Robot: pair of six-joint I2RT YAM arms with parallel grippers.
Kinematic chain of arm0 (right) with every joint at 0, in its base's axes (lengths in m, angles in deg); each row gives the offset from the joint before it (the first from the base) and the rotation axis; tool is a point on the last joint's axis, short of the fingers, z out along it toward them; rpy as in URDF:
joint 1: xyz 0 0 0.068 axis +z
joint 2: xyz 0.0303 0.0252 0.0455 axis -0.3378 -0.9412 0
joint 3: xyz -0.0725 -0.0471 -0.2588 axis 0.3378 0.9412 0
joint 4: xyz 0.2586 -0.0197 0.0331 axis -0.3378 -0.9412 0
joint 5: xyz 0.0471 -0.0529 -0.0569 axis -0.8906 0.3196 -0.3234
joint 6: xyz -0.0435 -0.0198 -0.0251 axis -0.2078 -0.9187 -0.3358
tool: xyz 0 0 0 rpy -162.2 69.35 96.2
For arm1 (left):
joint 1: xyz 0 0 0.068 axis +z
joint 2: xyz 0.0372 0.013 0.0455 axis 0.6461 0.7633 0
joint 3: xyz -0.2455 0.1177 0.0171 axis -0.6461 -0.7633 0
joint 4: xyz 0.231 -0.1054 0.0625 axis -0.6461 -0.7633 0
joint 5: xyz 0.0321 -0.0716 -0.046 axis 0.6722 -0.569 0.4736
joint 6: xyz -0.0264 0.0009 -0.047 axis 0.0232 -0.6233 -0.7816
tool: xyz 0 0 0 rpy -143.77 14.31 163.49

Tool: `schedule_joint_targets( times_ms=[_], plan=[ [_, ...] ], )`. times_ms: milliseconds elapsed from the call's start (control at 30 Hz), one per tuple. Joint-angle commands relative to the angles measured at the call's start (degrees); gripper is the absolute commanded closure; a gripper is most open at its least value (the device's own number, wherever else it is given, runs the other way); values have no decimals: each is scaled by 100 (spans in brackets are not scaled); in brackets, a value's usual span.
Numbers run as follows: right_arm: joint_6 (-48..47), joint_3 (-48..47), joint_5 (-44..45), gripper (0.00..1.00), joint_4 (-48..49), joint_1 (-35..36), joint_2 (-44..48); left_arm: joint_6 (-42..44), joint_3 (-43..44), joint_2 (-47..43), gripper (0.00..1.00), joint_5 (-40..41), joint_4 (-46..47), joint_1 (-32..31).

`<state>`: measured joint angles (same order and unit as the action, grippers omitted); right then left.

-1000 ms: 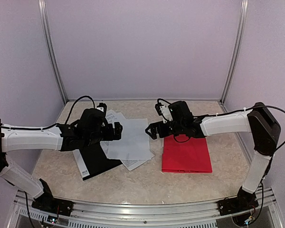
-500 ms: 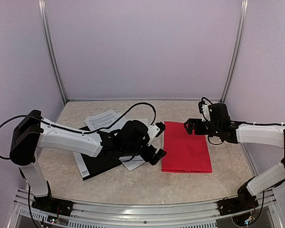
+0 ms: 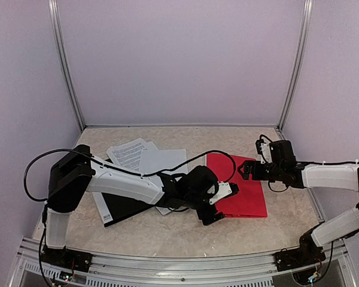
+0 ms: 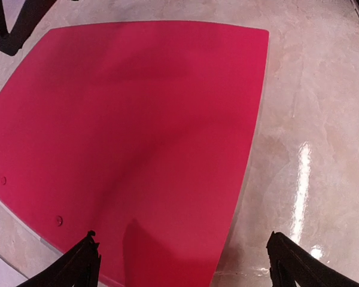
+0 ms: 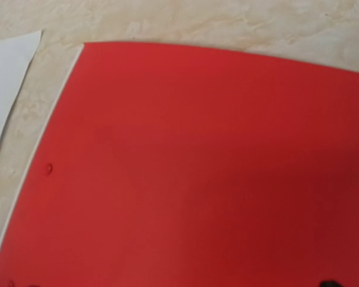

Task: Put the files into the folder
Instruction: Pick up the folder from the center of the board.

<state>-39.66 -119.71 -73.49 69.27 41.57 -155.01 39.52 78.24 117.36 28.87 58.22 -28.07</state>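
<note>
The red folder (image 3: 245, 194) lies closed and flat on the table, right of centre. It fills the left wrist view (image 4: 137, 119) and the right wrist view (image 5: 197, 167). The files (image 3: 163, 162) are loose white sheets lying to its left, one with printed text (image 3: 128, 152). A corner of one sheet shows in the right wrist view (image 5: 6, 78). My left gripper (image 3: 222, 203) (image 4: 185, 266) is open and empty, its fingers straddling the folder's near edge low above it. My right gripper (image 3: 246, 170) hovers over the folder's far right part and looks open and empty; almost none of its fingers shows in its own view.
A black folder or cover (image 3: 122, 206) lies under the sheets at the near left. The left arm stretches across the papers. Purple walls with metal posts close in the back and both sides, and a metal rail runs along the near edge.
My left arm has swung right from over the papers to the folder's near left edge. My right arm has drawn back to the right, over the folder's far right part.
</note>
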Motion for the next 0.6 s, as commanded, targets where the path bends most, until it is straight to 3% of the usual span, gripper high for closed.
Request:
schedule_joint_targets(
  times_ms=[0,400,567],
  plan=[
    [55,144,-208,1,283,-72,-76,470,249,286,8,100,-396,-74],
    [182,369,-407,1,636,-72,-224,1018,456,817,27,1301,136,-197],
    [181,402,-413,1,636,-68,-189,949,409,818,33,1351,329,-209]
  ],
)
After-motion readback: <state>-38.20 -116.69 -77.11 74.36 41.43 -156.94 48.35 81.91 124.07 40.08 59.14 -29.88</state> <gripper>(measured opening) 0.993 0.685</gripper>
